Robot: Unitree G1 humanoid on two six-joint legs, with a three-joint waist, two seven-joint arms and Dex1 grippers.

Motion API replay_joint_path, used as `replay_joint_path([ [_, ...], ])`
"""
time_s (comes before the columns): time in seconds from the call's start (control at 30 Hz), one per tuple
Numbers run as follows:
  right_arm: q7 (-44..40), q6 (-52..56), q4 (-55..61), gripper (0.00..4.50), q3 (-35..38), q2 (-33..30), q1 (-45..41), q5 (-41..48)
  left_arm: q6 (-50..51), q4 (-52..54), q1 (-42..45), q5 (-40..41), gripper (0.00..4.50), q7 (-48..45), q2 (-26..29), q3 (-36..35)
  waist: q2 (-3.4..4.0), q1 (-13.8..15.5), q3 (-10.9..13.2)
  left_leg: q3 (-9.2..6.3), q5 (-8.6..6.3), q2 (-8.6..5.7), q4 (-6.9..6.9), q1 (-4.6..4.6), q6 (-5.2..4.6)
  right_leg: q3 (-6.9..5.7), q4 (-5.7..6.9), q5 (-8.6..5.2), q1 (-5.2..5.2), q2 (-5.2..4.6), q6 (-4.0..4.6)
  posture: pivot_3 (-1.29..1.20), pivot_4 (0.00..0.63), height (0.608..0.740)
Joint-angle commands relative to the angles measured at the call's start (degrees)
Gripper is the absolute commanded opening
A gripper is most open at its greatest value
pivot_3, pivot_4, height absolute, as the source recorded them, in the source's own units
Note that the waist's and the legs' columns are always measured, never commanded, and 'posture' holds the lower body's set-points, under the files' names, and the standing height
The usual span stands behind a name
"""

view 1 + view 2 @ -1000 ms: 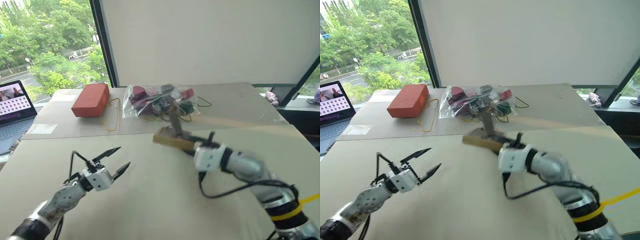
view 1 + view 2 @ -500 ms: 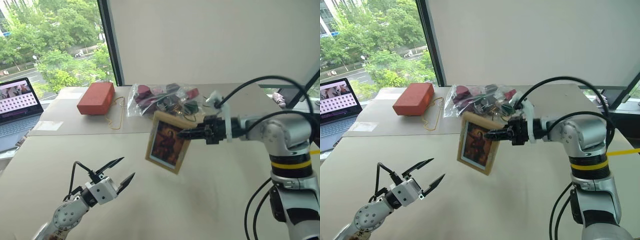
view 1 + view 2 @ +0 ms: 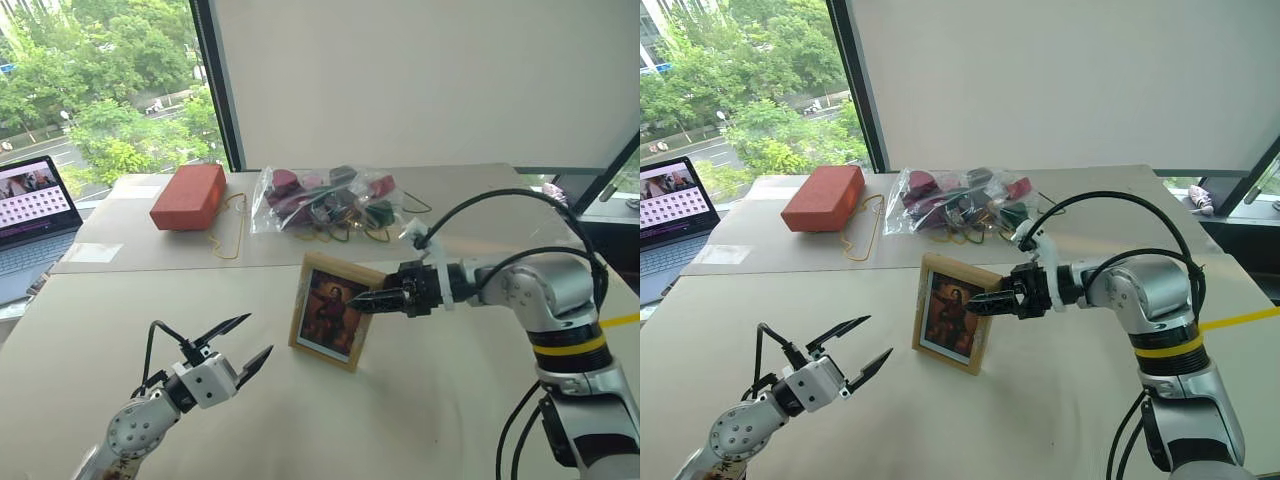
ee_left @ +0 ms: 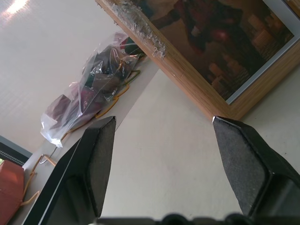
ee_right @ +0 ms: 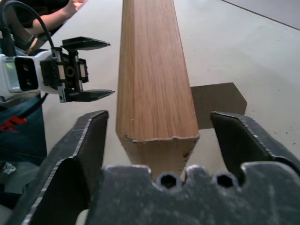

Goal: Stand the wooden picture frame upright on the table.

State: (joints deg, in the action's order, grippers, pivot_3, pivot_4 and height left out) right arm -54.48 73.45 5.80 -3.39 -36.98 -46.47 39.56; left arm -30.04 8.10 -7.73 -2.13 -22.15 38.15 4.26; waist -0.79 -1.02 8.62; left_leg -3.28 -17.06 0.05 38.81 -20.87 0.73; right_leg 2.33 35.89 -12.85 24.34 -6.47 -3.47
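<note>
The wooden picture frame (image 3: 330, 311) stands upright on the counter (image 3: 430, 400), portrait facing the robot. Behind it a clear plastic bag (image 3: 325, 200) holds dark red and green pieces. The right end effector (image 3: 978, 301) straddles the frame's right edge, fingers spread, gripping nothing. The left end effector (image 3: 240, 345) hovers released, near the frame's left. Window and trees beyond.

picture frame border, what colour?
Light natural wood on the wooden picture frame, grain clearest in the right wrist view; the picture inside is dark reddish.
</note>
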Motion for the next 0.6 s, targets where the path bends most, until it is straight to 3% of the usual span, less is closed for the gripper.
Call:
replay_joint_path([
  [0.03, 0.2, 1.7, 3.4, 4.44, 4.7, -2.6, -1.1, 3.0, 0.0, 0.6, 0.3, 1.2, 3.52, -1.0, -0.7, -1.7, 0.0, 0.0, 0.0, 0.0, 0.0, 0.0, 0.0, 0.0, 0.0, 0.0, 0.0, 0.0, 0.0, 0.0, 0.0, 0.0, 0.15, 0.74],
  [0.2, -0.4, 4.9, 10.6, 4.44, 13.0, -9.5, 4.7, 8.6, 9.4, 4.1, -1.0, 9.3, 3.52, -3.4, -2.6, -3.7, -0.01, 0.3, 0.0, -0.06, -0.02, 0.0, 0.02, -0.11, -0.03, -0.08, -0.03, 0.01, -0.01, -0.01, -0.02, 0.0, 0.15, 0.74],
  [0.27, 0.3, 5.2, 15.3, 4.44, 17.4, -12.2, 10.8, 9.9, 19.1, 6.6, -1.2, 14.3, 3.52, -2.1, -4.3, -5.1, -0.01, 0.4, 0.0, -0.05, -0.04, 0.0, 0.04, -0.15, -0.07, -0.08, -0.05, 0.01, 0.0, -0.01, -0.02, 0.0, 0.15, 0.74],
  [0.33, 5.6, 5.6, 21.4, 4.44, 22.0, -11.1, 18.1, 9.3, 31.1, 9.7, -0.3, 20.3, 3.52, 2.7, -7.7, -7.2, -0.04, 0.8, 0.0, -0.14, -0.09, 0.01, 0.05, -0.18, -0.15, -0.16, -0.06, 0.01, -0.04, -0.01, -0.03, 0.0, 0.15, 0.74],
  [0.43, 16.8, 3.5, 28.2, 4.44, 25.1, -4.7, 24.7, 6.1, 42.2, 13.1, 1.1, 23.8, 3.52, 8.2, -11.7, -9.7, -0.07, 0.1, 0.0, -0.14, -0.14, 0.01, 0.18, -0.18, -0.24, -0.14, -0.01, 0.01, -0.07, -0.01, -0.03, 0.0, 0.15, 0.74],
  [0.6, 47.8, -10.0, 35.0, 4.44, 23.5, 16.4, 35.5, -14.4, 49.4, 15.2, 2.5, 24.2, 3.52, 14.8, -17.7, -11.6, -0.12, 0.0, -0.1, -0.08, -0.07, -0.01, 0.11, 0.11, -0.13, 0.05, -0.02, 0.0, -0.15, 0.04, -0.01, 0.0, 0.15, 0.74],
])
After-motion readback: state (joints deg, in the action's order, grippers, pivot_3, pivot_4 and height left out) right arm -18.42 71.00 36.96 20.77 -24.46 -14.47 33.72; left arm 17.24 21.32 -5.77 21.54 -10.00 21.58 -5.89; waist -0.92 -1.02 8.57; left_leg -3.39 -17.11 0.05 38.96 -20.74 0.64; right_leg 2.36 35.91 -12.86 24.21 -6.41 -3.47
